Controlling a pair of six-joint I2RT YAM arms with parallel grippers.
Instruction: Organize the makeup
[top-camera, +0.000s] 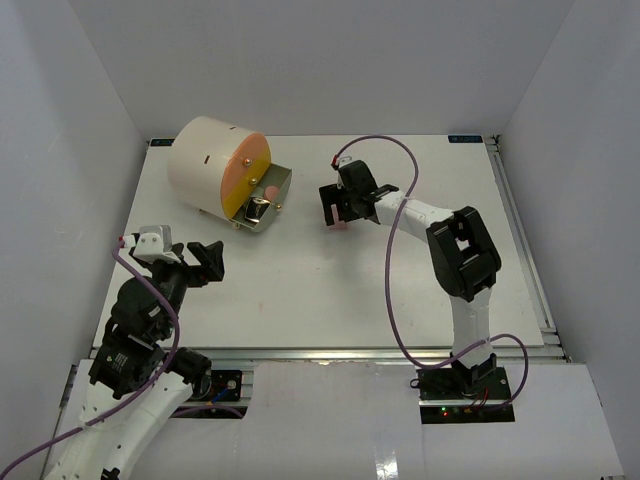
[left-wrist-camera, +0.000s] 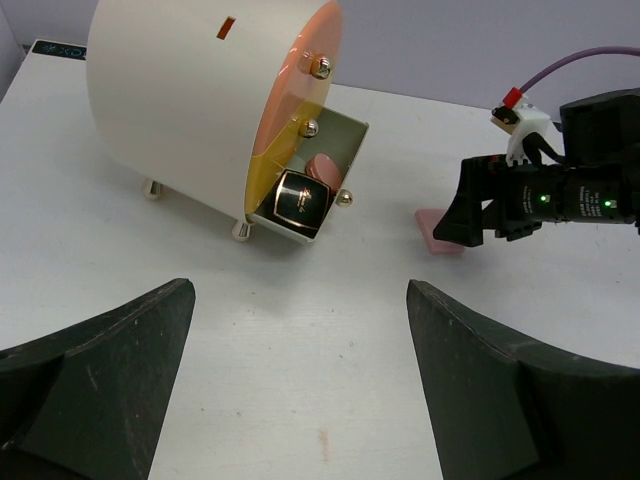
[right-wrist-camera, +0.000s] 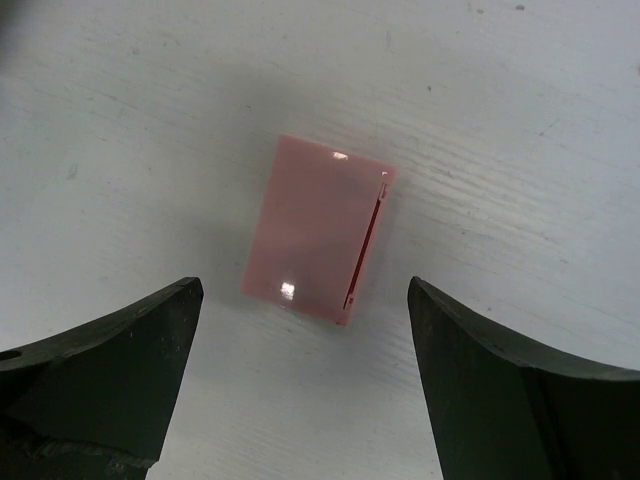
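A flat pink rectangular pad (right-wrist-camera: 318, 232) lies on the white table, also seen in the overhead view (top-camera: 338, 227) and the left wrist view (left-wrist-camera: 438, 231). My right gripper (right-wrist-camera: 305, 290) hovers right over it, open, with the pad just ahead of the fingertips and nothing held. It appears in the overhead view as well (top-camera: 336, 208). A black-gold square compact (left-wrist-camera: 303, 200) and a pink item (left-wrist-camera: 322, 168) sit in the open drawer (top-camera: 275, 195). My left gripper (left-wrist-camera: 300, 300) stands open and empty at the left (top-camera: 210, 262), facing the drawer from a distance.
The large cream cylinder (top-camera: 212, 160) with orange-yellow fronts stands on small feet at the back left, its lower drawer pulled out toward the middle. The right arm (top-camera: 460, 250) stretches across the right half. Metal rails edge the table (top-camera: 520, 230).
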